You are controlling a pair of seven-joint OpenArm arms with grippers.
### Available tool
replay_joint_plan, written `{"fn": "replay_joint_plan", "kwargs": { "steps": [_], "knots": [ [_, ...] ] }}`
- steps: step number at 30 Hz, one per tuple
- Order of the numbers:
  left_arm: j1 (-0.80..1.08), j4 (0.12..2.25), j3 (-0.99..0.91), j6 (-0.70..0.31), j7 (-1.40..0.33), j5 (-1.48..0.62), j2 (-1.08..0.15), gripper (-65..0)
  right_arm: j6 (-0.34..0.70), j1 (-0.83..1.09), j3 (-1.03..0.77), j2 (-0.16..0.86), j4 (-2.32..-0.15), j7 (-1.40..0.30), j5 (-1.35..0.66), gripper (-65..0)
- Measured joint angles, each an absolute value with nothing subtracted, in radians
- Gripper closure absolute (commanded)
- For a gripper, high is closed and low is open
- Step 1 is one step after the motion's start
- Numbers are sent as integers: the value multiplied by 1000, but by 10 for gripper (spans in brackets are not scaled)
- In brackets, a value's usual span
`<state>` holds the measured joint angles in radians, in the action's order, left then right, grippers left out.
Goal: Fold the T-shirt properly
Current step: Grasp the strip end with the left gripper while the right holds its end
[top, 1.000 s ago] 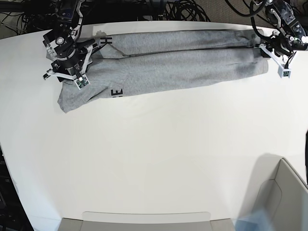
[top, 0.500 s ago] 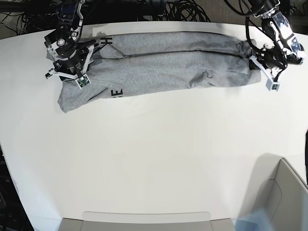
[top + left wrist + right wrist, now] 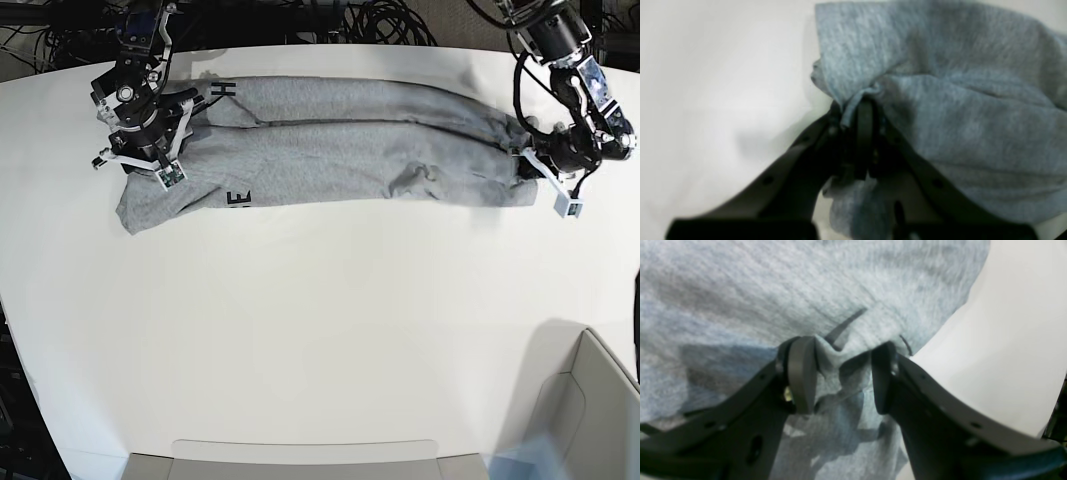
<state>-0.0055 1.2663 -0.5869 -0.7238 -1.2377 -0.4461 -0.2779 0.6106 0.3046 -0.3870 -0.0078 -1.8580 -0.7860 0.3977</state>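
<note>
- Base view: the heather-grey cotton T-shirt (image 3: 330, 150) lies as a long, narrow band of lengthwise folds along the far side of the white table (image 3: 320, 330); black block letters peek out near its end on this view's left, and a small pucker creases the cloth toward the other end.
- The right gripper (image 3: 150, 150) sits on the lettered end; the left gripper (image 3: 530, 165) is at the opposite end.
- A pale open box (image 3: 585, 400) stands at the near corner, with something blue and blurred at its foot; its inside is not visible.
- Left wrist view: the left gripper's (image 3: 862, 120) dark jaws are pressed together, pinching a gathered edge of the grey knit, which bunches up just above the table.
- Right wrist view: the right gripper's (image 3: 840, 373) jaws stand spread, with a ridge of crumpled grey fabric between them.
</note>
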Motion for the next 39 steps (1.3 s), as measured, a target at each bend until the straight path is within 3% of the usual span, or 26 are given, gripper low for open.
{"fn": "replay_joint_plan", "kwargs": {
  "steps": [5, 15, 24, 31, 39],
  "knots": [
    [-76, 1145, -645, -726, -1238, -418, -376, 0, 610, 295, -387, -9, -1858, -786, 397, -269],
    [-80, 1182, -651, -714, -1214, -370, -432, 0, 610, 294, -387, -12, -1858, -786, 397, -269],
    [-28, 1507, -655, -697, -1337, -302, -389, 0, 611, 294, -387, -18, -1858, -786, 398, -269],
    [35, 1747, -644, -699, -1362, -306, -287, 0, 611, 294, -387, -17, -1857, -786, 400, -269],
    [90, 1838, -640, -699, -1370, -306, -202, 0, 611, 294, -387, -17, -1857, -787, 401, -269]
  ]
}}
